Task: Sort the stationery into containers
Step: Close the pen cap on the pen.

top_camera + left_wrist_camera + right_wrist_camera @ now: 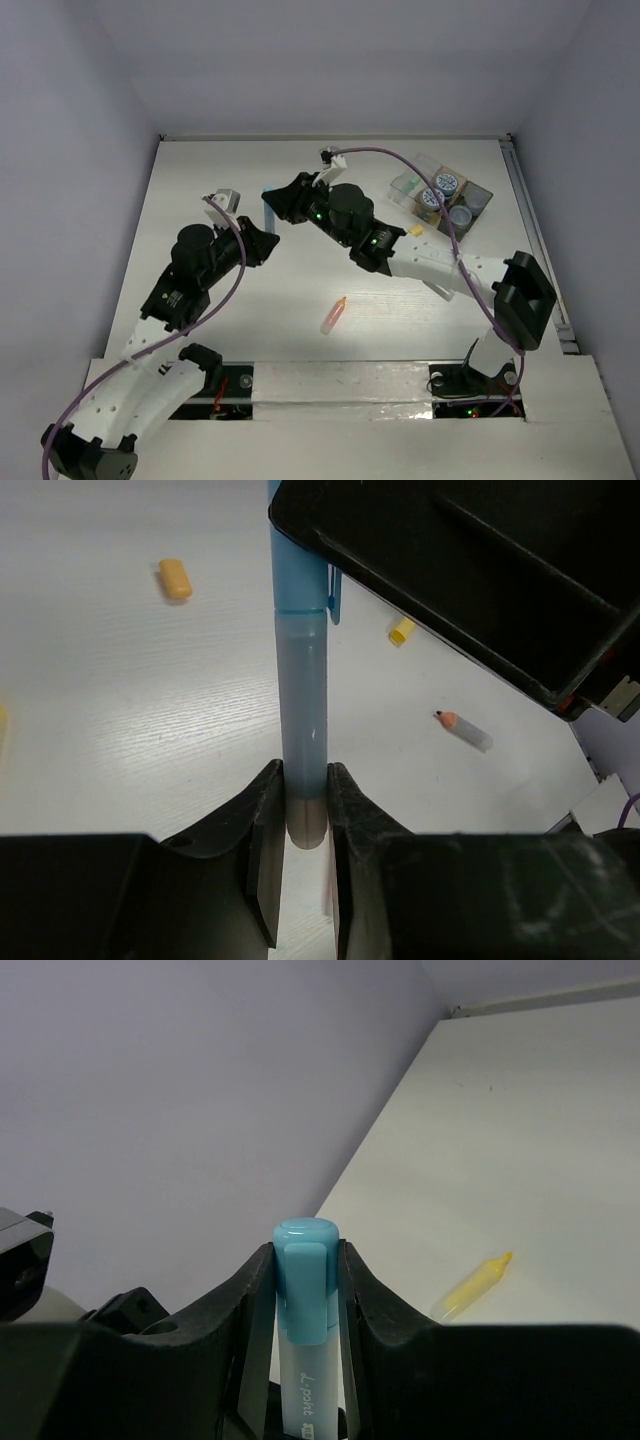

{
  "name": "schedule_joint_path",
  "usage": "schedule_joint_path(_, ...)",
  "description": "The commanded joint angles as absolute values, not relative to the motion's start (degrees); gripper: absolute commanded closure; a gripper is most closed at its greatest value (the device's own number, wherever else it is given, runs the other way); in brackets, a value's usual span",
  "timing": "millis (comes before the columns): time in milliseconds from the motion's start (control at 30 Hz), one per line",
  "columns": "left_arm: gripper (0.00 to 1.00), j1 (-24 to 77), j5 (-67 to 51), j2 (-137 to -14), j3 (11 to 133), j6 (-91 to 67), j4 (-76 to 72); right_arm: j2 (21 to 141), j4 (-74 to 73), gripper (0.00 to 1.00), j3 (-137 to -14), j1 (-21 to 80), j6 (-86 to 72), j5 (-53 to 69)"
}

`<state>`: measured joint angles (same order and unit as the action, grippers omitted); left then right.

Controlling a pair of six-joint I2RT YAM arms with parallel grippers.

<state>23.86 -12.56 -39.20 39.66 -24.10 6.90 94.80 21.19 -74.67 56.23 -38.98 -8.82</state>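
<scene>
Highlighter [303,680], blue, pinned at both ends: my left gripper [303,785] clamps its base, my right gripper [304,1260] its cap; best freeing one end gently, without twisting

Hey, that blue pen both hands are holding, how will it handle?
The blue pen looks stiff: it spans straight between the left hand and right hand. Its smooth round barrel may slip or roll, though the cap clip should check rolling.

The right gripper [304,1252] pinches the capped end of a pale blue highlighter [303,1380]. Beyond, a yellow stick [475,1285] lies on the white table [520,1130].
</scene>
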Motion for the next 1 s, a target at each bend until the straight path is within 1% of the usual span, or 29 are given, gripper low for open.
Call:
schedule_joint_path(0,1.00,23.20,-5.80,-39.99,45.61,-21.80,-1.06,92.03,17.67,0.99,-71.63,58.10,-38.67,-2.90)
schedule_joint_path(200,1.00,23.73,-4.83,-41.39,47.54,-19.96,-0.79,90.79,15.30,1.00,-69.70,58.10,-37.36,-0.44)
schedule_joint_path(233,1.00,23.73,-4.83,-41.48,48.16,-19.60,-0.62,90.79,15.21,1.00,-69.26,58.10,-37.27,1.91)
schedule_joint_path(367,1.00,23.73,-4.48,-43.24,53.16,-17.93,-0.26,90.53,15.20,1.00,-65.84,58.10,-36.74,3.34)
schedule_joint_path(667,1.00,24.26,-6.06,-49.04,61.16,-17.67,-3.86,88.86,19.77,1.00,-55.56,59.23,-39.72,4.04)
schedule_joint_path(967,1.00,26.19,-3.78,-53.08,64.77,-17.05,-6.68,92.29,23.99,1.00,-53.09,61.96,-43.85,6.24)
